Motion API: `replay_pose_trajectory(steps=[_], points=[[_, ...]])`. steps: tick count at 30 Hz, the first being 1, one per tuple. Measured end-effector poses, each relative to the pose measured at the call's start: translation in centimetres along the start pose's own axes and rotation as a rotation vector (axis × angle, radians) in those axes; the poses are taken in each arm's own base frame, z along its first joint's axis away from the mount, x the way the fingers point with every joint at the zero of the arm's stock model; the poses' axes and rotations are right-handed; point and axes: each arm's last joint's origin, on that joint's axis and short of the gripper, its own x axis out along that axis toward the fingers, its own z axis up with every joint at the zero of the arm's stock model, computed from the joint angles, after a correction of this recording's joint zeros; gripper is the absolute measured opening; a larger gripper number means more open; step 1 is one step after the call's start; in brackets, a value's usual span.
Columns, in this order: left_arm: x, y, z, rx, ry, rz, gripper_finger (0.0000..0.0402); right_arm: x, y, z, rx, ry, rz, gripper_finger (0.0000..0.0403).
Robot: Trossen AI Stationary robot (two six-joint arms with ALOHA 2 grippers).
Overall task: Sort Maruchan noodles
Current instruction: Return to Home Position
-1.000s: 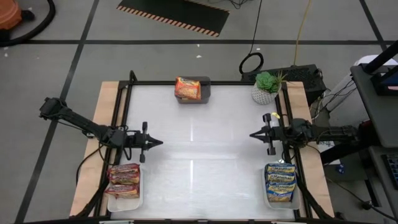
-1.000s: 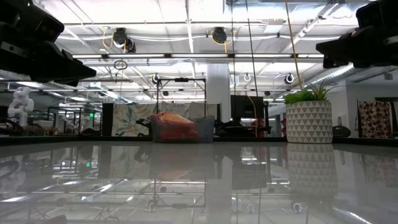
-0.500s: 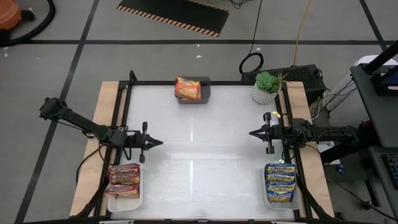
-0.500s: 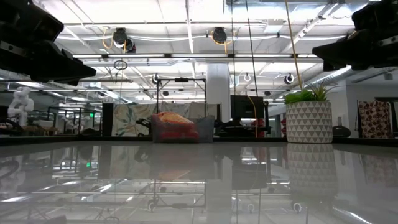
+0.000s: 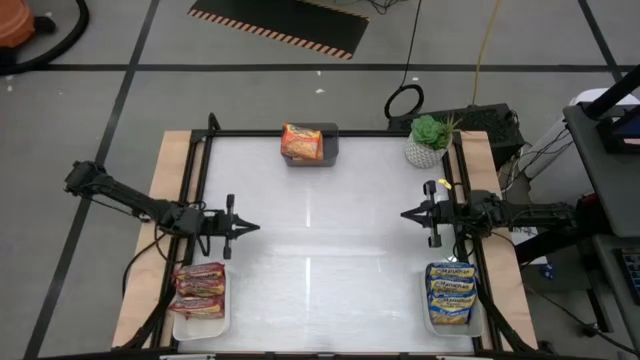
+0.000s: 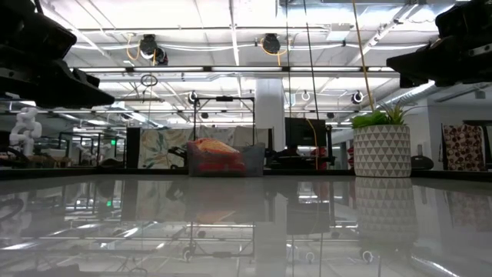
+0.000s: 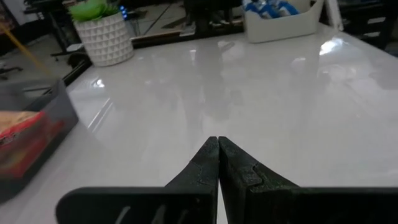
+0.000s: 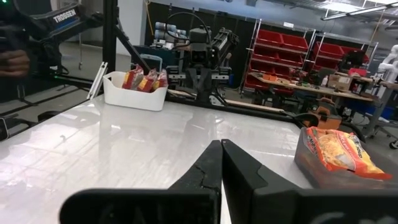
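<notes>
Nearest the front edge, a stack of red-and-maroon plastic ramen packets lies in the left white rectangular tray. Across the table, a stack of blue-and-yellow plastic ramen packets fills the right white rectangular tray.

Mid-table now: the left gripper hangs over the table just beyond its tray, fingers pressed together on nothing. The right gripper mirrors it, fingers together too and empty. Both point inward, well apart.

At the far edge, an orange plastic ramen packet sits in the dark grey plastic bin, and a green plant in a white patterned pot stands near the far right corner. Everything looks sorted.

Handling call: these packets should be light, with crinkly, slippery film over a brittle noodle block. I'd pinch gently across the short width, mid-pack. Squeeze hard and the noodles likely crack; grab a sealed end flap and it may slide out.
</notes>
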Motion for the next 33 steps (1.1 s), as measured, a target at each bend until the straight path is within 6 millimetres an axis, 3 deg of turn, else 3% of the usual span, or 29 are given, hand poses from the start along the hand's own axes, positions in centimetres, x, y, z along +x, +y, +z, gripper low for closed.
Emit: replay_pose_trajectory(steps=[16, 26, 33], points=[[-1.1, 1.6, 0.1, -0.04, -0.04, 0.003, 0.0005, 0.0, 0.0, 0.0, 0.0, -0.001, 0.0, 0.0], [-1.8, 1.7, 0.6, -0.008, -0.129, -0.106, 0.0005, 0.0, 0.0, 0.0, 0.0, -0.002, 0.0, 0.0], [-2.0, 2.2, 0.8, 0.046, -0.157, -0.069, 0.0005, 0.0, 0.0, 0.0, 0.0, -0.002, 0.0, 0.0]])
